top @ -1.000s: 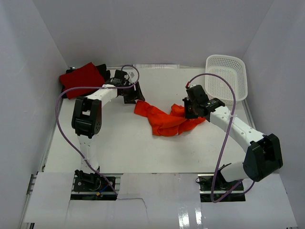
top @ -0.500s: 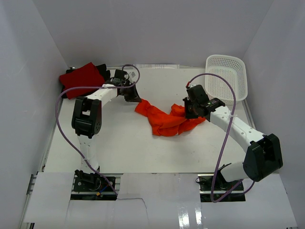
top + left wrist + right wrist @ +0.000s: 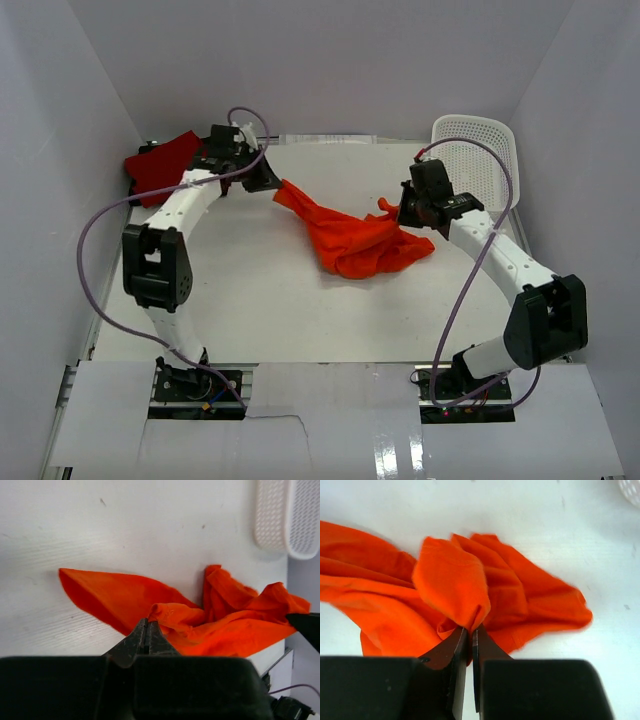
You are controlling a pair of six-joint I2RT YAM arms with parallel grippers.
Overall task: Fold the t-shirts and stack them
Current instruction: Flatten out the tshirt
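Note:
A bright orange t-shirt (image 3: 355, 240) lies stretched and crumpled across the middle of the table. My left gripper (image 3: 272, 184) is shut on its far left corner, and the wrist view shows the cloth (image 3: 220, 625) pinched at my closed tips (image 3: 148, 622). My right gripper (image 3: 408, 212) is shut on a fold at the shirt's right end, with orange cloth (image 3: 450, 587) bunched between the closed fingers (image 3: 471, 628). A crimson red t-shirt (image 3: 160, 165) sits at the back left corner, partly behind the left arm. Black cloth shows by and under the red t-shirt.
A white perforated basket (image 3: 482, 165) stands at the back right, close behind the right arm, and its rim (image 3: 285, 517) shows in the left wrist view. White walls enclose the table on three sides. Purple cables loop off both arms.
The left gripper closed on the shirt's left corner and drew it back and left. The right gripper moved back and right with its end, so the shirt is now spread wider.

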